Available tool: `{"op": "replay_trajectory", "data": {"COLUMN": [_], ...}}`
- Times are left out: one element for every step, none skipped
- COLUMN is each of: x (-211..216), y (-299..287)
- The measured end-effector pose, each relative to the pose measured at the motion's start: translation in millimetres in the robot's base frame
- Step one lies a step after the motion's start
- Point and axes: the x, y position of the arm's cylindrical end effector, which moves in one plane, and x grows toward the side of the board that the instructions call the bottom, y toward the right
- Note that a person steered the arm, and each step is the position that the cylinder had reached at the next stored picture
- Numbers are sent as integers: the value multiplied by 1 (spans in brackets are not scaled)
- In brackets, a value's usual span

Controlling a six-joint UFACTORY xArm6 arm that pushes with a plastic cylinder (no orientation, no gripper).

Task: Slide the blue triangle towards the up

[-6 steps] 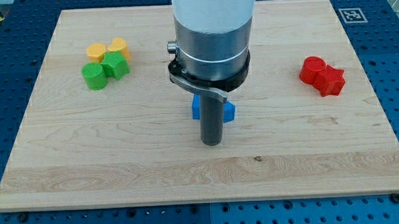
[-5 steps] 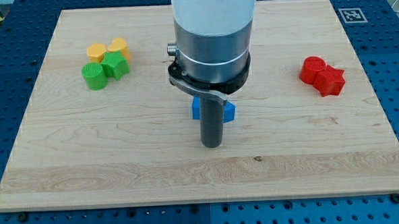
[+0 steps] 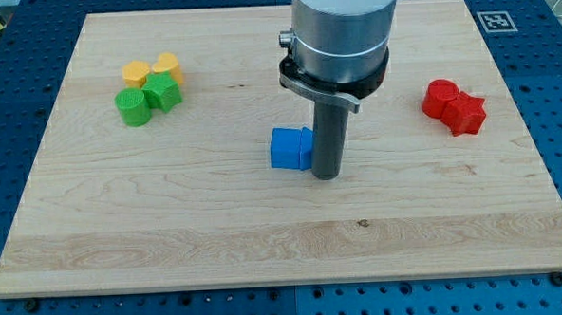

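A blue cube and a blue triangle touching it on the right lie near the middle of the wooden board (image 3: 170, 229); my rod hides the triangle's right part, so its shape is hard to make out. My tip (image 3: 326, 176) rests on the board right against the triangle's right side, slightly lower in the view. The arm's grey body (image 3: 341, 31) rises above it toward the view's top.
Two yellow blocks (image 3: 152, 69) and two green blocks (image 3: 147, 98) cluster at the view's upper left. Two red blocks (image 3: 455, 106) sit together at the right. A printed marker tag (image 3: 494, 21) is at the board's top right corner.
My rod has moved to the view's right and slightly up, from in front of the blue blocks to their right side. The blue cube now shows more fully.
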Motion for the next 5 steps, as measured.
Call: {"op": "replay_trajectory", "data": {"x": [-1,-9,-22,-38,-38], "y": [-4,-4,-5,-5,-4]}}
